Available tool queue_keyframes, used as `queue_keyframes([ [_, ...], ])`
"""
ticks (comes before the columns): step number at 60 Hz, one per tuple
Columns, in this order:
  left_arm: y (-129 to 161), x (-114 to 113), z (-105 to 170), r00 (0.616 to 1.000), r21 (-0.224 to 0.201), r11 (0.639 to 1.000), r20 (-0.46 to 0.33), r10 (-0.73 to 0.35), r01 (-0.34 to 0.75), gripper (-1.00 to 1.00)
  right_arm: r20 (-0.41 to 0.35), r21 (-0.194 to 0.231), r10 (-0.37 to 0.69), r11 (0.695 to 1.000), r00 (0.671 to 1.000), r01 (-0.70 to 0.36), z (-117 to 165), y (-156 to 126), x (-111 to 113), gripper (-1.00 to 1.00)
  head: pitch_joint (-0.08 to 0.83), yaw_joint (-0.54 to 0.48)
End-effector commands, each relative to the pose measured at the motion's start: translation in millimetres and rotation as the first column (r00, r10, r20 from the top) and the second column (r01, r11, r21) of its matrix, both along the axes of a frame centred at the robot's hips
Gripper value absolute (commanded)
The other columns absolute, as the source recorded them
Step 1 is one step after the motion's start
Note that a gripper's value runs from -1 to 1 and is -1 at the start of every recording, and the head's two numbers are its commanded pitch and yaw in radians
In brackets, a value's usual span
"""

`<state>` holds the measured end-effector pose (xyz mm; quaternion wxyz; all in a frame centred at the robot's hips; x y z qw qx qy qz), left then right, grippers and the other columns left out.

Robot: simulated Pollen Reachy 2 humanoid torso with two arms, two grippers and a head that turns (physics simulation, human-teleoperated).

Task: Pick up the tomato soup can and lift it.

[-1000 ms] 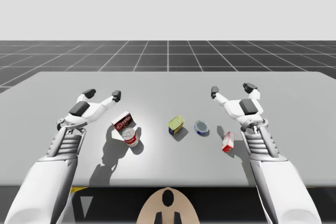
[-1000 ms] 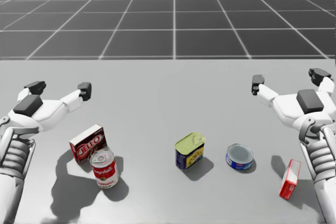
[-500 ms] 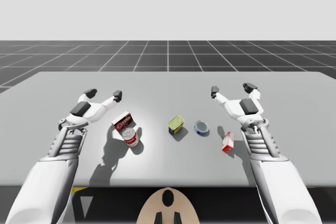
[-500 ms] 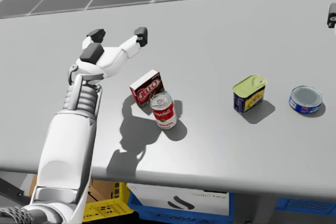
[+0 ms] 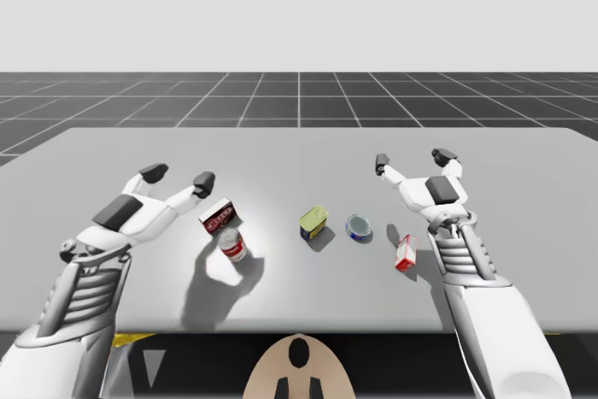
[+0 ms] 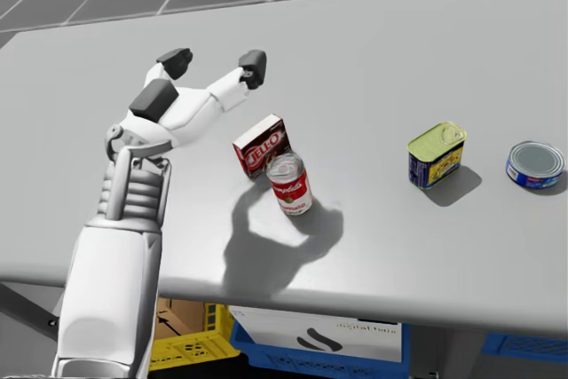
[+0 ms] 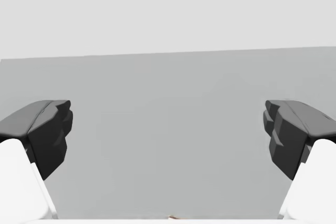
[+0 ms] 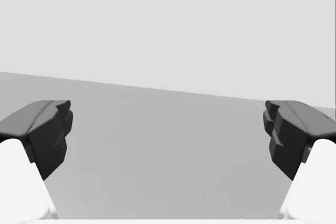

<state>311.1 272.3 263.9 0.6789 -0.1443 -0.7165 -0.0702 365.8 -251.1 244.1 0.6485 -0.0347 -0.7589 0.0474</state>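
The tomato soup can (image 5: 233, 246) (image 6: 290, 183), red and white with a silver lid, stands upright on the grey table (image 5: 299, 151), touching the front corner of a red box (image 5: 217, 216) (image 6: 261, 146). My left gripper (image 5: 177, 176) (image 6: 214, 60) (image 7: 168, 140) hovers open above the table, just behind and left of the red box, with nothing between its fingers. My right gripper (image 5: 410, 158) (image 8: 168, 140) stands open at the table's right, far from the can, holding nothing.
A yellow-lidded blue tin (image 5: 313, 222) (image 6: 437, 154) and a flat blue can (image 5: 359, 227) (image 6: 535, 164) sit right of the soup can. A small red box (image 5: 405, 252) stands by my right forearm. Crates (image 6: 191, 330) lie under the table's front edge.
My left arm has lifted and drawn back a little toward the table's front edge, its shadow sliding over the can. My head has turned slightly. The right arm has not moved.
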Motion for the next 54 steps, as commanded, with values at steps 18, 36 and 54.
queue_keyframes([
  [18, 4.1, -97.8, -31.0, 0.979, 0.079, 0.977, -0.067, -0.195, 0.2, -1.0, 0.002, -0.003, -0.01, 1.0, 1.0, 0.01, -1.3, -0.9, 0.6, -1.0, 0.696, 0.29],
  [36, 0.8, -110.7, -89.8, 0.953, 0.048, 0.967, -0.192, -0.235, 0.248, -1.0, 0.006, -0.003, -0.012, 1.0, 1.0, 0.012, -0.8, -1.8, 1.6, -1.0, 0.699, 0.29],
  [54, -22.4, -90.1, -126.0, 0.936, 0.065, 0.966, -0.274, -0.223, 0.25, -1.0, 0.008, -0.001, -0.014, 1.0, 1.0, 0.014, -0.7, -2.1, 1.7, -1.0, 0.707, 0.29],
])
